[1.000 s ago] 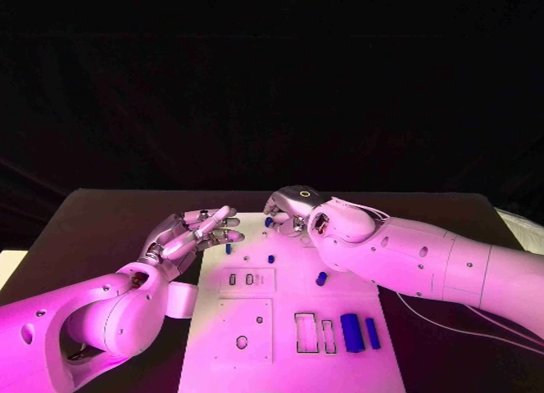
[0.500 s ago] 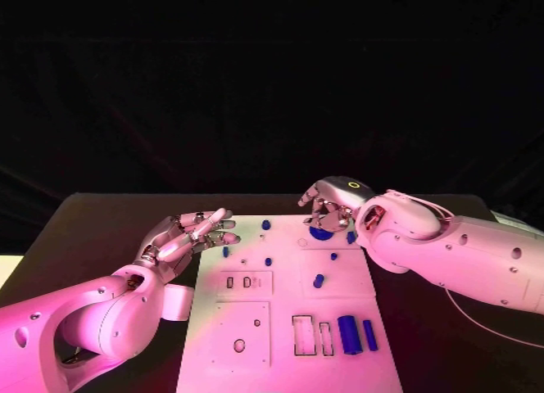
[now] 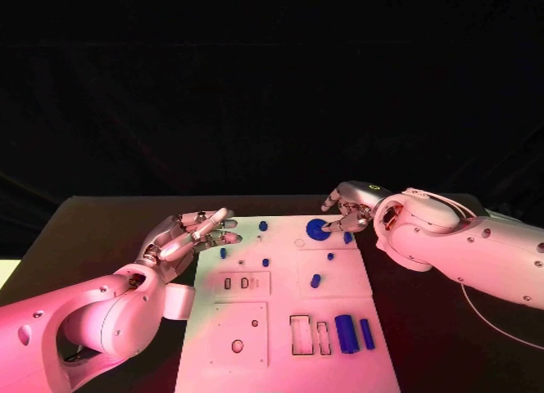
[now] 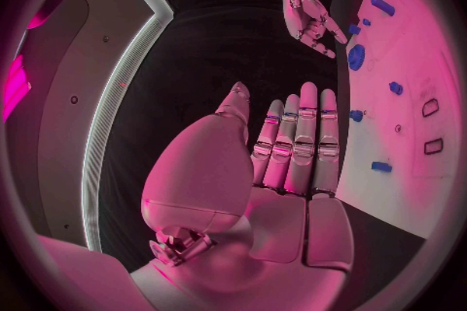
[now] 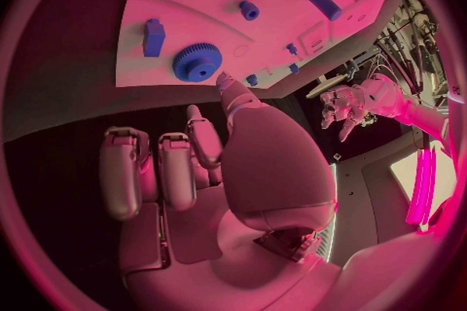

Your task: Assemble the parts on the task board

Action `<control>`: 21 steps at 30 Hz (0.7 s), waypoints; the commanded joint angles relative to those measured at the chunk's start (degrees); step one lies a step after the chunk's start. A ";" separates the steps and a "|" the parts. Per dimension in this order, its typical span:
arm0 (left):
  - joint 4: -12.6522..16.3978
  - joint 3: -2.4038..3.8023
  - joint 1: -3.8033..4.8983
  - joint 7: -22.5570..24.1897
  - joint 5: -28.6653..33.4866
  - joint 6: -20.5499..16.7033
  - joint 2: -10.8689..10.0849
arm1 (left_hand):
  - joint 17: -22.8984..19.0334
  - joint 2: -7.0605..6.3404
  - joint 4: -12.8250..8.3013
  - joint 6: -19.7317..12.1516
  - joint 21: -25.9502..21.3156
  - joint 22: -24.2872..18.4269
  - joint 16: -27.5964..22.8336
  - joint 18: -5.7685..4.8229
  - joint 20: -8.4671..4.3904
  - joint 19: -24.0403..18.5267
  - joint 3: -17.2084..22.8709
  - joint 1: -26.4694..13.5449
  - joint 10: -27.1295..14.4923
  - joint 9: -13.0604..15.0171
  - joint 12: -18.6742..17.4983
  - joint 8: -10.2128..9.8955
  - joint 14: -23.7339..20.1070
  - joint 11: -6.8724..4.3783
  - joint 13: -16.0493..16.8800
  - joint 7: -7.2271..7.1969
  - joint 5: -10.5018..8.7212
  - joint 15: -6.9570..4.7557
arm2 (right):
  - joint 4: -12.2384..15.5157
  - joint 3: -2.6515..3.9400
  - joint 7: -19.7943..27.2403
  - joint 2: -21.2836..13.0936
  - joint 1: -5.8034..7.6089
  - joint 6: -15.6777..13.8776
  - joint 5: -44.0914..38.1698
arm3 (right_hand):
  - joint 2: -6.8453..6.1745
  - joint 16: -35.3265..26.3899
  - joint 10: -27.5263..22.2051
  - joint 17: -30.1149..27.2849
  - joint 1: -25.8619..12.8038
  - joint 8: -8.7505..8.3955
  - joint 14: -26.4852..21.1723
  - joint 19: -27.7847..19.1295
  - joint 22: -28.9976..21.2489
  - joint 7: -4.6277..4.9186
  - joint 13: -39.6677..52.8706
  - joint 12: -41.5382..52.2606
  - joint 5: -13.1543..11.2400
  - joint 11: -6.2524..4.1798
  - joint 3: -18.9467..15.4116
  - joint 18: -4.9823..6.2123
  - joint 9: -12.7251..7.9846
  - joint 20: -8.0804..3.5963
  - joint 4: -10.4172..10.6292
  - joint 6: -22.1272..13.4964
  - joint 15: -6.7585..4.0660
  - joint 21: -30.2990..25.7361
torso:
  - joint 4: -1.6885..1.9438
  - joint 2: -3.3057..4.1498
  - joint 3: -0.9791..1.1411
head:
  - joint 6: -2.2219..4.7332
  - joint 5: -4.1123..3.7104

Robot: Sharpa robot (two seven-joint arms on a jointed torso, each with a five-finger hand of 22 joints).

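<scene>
The white task board (image 3: 343, 299) lies in the middle of the table. A blue gear (image 3: 318, 230) lies flat near its far right corner, also visible in the right wrist view (image 5: 198, 62). My right hand (image 3: 349, 214) hovers just right of the gear, fingers loosely bent, holding nothing; its thumb (image 5: 229, 89) points toward the gear. My left hand (image 3: 192, 232) hangs at the board's far left edge with fingers (image 4: 296, 140) straight and together, empty. Small blue pegs (image 3: 265, 263) dot the far half. Two blue blocks (image 3: 346, 333) stand beside empty slots (image 3: 301, 335) near the front.
A short blue bar (image 3: 315, 281) lies mid-board, and another blue piece (image 3: 349, 237) sits by the gear. A raised plate with holes (image 3: 240, 327) takes the board's front left. Black table (image 3: 95, 237) surrounds the board on both sides.
My right hand has swung from over the board's far middle to its far right corner. The blue gear, under the hand half a second ago, now lies uncovered. The left hand has hardly moved.
</scene>
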 commanded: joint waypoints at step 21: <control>-0.25 0.03 0.03 0.01 0.04 1.62 0.20 | 0.11 0.57 -0.46 0.08 0.17 0.02 -0.29 0.61 0.02 -0.23 -0.03 0.04 -0.30 -0.04 -0.27 -0.32 -0.38 0.19 0.03 0.09 -0.13 0.05 | -3.19 -0.19 -3.68 4.00 -1.29 3.44 3.17 | 1.20 0.96 1.37 5.57 1.25 0.58 4.26 0.97 4.12 0.45 3.69 3.09 0.55 -0.08 -0.94 -0.70 0.38 0.21 0.19 0.81 0.59 0.69 | 0.04 0.03 -0.16 | -0.58 -0.08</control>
